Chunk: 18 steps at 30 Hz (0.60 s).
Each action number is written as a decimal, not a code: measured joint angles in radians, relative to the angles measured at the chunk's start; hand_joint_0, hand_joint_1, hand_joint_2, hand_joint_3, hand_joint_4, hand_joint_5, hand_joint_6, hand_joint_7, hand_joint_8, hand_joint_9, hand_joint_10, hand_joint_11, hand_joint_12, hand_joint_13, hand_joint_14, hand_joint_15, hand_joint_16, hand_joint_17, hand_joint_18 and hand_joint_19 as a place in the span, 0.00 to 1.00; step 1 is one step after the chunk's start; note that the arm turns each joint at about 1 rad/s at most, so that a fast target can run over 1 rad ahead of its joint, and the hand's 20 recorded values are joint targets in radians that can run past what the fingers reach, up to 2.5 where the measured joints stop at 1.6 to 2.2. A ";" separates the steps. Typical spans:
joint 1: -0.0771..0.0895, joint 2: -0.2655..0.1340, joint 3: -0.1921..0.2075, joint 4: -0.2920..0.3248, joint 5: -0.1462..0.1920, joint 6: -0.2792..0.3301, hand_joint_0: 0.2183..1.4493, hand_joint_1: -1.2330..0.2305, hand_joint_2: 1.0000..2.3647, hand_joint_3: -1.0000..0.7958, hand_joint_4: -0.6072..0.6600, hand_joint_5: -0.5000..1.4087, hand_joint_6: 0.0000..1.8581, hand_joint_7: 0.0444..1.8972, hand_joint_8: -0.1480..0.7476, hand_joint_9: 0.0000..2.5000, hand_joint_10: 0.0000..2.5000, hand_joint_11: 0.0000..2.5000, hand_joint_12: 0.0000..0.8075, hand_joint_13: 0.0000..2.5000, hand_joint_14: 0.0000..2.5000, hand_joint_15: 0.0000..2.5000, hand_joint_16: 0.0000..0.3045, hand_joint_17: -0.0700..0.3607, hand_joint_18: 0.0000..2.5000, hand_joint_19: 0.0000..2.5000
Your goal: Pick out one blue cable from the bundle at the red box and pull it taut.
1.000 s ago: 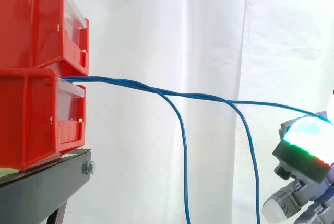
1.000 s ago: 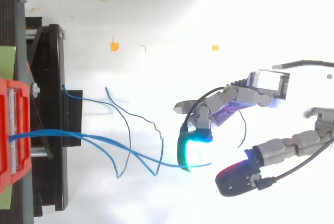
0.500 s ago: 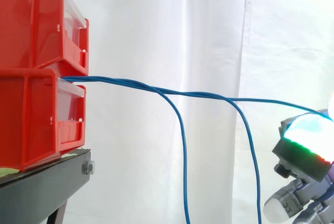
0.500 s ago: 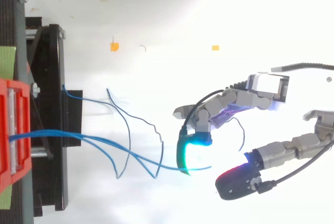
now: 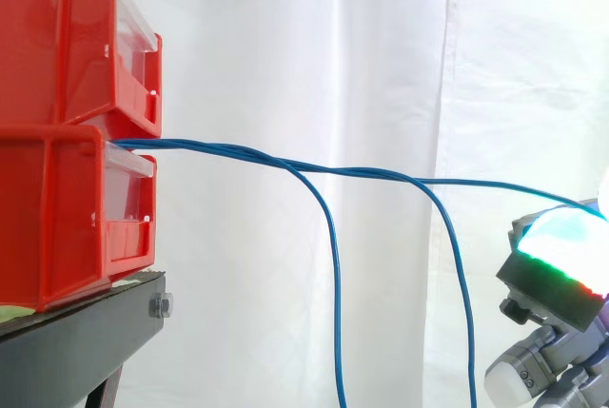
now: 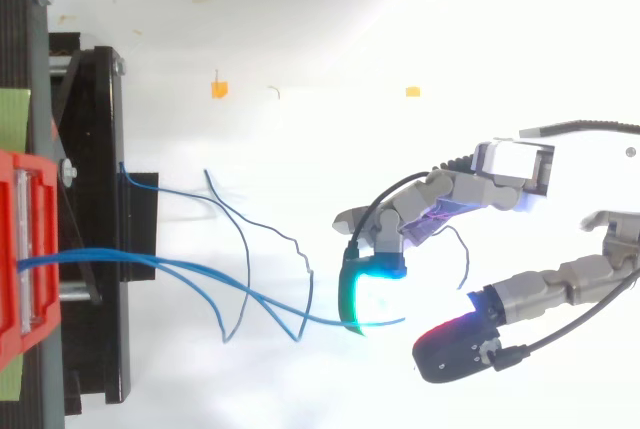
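I am watching the hand (image 6: 470, 189), which is sitting well apart from the red box (image 5: 57, 208) on the bench (image 5: 86, 332). I cannot tell if it is holding anything. One blue cable (image 5: 514, 185) is reaching from the bundle (image 5: 228, 150) across to the hand, while two other cables (image 5: 333, 284) are hanging down. I think the picking is nearly done. That cable is bending a little, so pulling it tight is what is left.
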 measured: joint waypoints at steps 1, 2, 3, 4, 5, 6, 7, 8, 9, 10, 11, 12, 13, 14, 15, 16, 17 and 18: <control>0.000 0.000 0.000 0.000 0.000 0.000 0.27 0.31 0.05 0.52 0.26 0.23 0.44 0.50 0.46 0.16 0.00 0.00 0.51 0.20 0.00 0.09 0.20 0.48 0.21 0.14; 0.000 0.000 0.000 0.000 0.000 0.000 0.27 0.31 0.06 0.52 0.25 0.23 0.44 0.51 0.46 0.17 0.00 0.00 0.51 0.20 0.00 0.09 0.20 0.48 0.21 0.14; 0.000 0.000 0.000 0.000 0.000 0.000 0.27 0.31 0.06 0.52 0.26 0.23 0.44 0.50 0.46 0.17 0.00 0.00 0.52 0.21 0.00 0.09 0.20 0.48 0.21 0.14; 0.000 0.000 0.000 0.000 0.001 0.000 0.26 0.31 0.09 0.52 0.25 0.23 0.43 0.51 0.47 0.18 0.00 0.00 0.52 0.21 0.00 0.09 0.20 0.48 0.22 0.13; 0.000 0.000 0.000 0.000 0.001 0.000 0.26 0.31 0.09 0.52 0.25 0.23 0.43 0.51 0.47 0.18 0.00 0.00 0.52 0.21 0.00 0.09 0.20 0.48 0.22 0.14; 0.000 0.000 0.000 0.000 0.001 0.000 0.26 0.31 0.09 0.52 0.25 0.23 0.43 0.51 0.47 0.18 0.00 0.00 0.52 0.21 0.00 0.09 0.20 0.48 0.22 0.14; 0.000 0.000 0.000 0.000 0.001 0.000 0.26 0.31 0.10 0.52 0.25 0.23 0.43 0.51 0.47 0.19 0.00 0.00 0.52 0.21 0.00 0.09 0.20 0.48 0.22 0.14; 0.000 0.000 0.000 0.000 0.001 0.000 0.26 0.31 0.09 0.52 0.25 0.23 0.43 0.51 0.47 0.19 0.00 0.00 0.53 0.21 0.00 0.09 0.20 0.49 0.22 0.13; 0.000 0.000 0.000 0.000 0.001 0.000 0.26 0.31 0.09 0.52 0.25 0.23 0.43 0.51 0.47 0.19 0.00 0.00 0.53 0.21 0.00 0.09 0.20 0.49 0.22 0.13; 0.000 0.000 0.000 0.000 0.001 0.000 0.26 0.31 0.09 0.52 0.25 0.23 0.43 0.51 0.47 0.19 0.00 0.00 0.53 0.21 0.00 0.09 0.20 0.49 0.22 0.14; 0.000 0.000 0.000 0.000 0.001 0.000 0.26 0.31 0.09 0.52 0.25 0.23 0.43 0.51 0.47 0.19 0.00 0.00 0.53 0.21 0.00 0.09 0.20 0.49 0.22 0.14; 0.000 0.000 0.000 0.000 0.001 0.000 0.26 0.31 0.09 0.52 0.25 0.23 0.43 0.51 0.47 0.19 0.00 0.00 0.53 0.21 0.00 0.09 0.20 0.49 0.22 0.14; 0.000 0.000 0.000 0.000 0.000 0.000 0.26 0.31 0.09 0.52 0.25 0.23 0.43 0.51 0.47 0.19 0.00 0.00 0.53 0.21 0.00 0.09 0.20 0.49 0.23 0.14; 0.000 0.000 0.000 0.000 0.000 0.000 0.26 0.31 0.09 0.52 0.25 0.23 0.43 0.51 0.47 0.19 0.00 0.00 0.53 0.22 0.00 0.09 0.20 0.49 0.23 0.13; 0.000 0.000 0.000 0.000 0.001 0.000 0.26 0.31 0.09 0.52 0.25 0.23 0.43 0.51 0.47 0.19 0.00 0.00 0.53 0.22 0.00 0.09 0.21 0.49 0.23 0.14; 0.000 0.000 0.000 0.000 0.001 0.000 0.26 0.31 0.09 0.52 0.25 0.23 0.43 0.52 0.47 0.19 0.00 0.00 0.53 0.22 0.00 0.09 0.21 0.49 0.23 0.14; 0.000 0.000 0.000 0.000 0.001 0.000 0.26 0.31 0.09 0.52 0.25 0.23 0.43 0.51 0.47 0.20 0.00 0.00 0.53 0.22 0.00 0.09 0.21 0.49 0.23 0.14; 0.000 0.000 0.000 0.000 0.001 0.000 0.26 0.31 0.09 0.52 0.26 0.23 0.43 0.52 0.48 0.20 0.00 0.00 0.53 0.22 0.00 0.09 0.21 0.49 0.23 0.14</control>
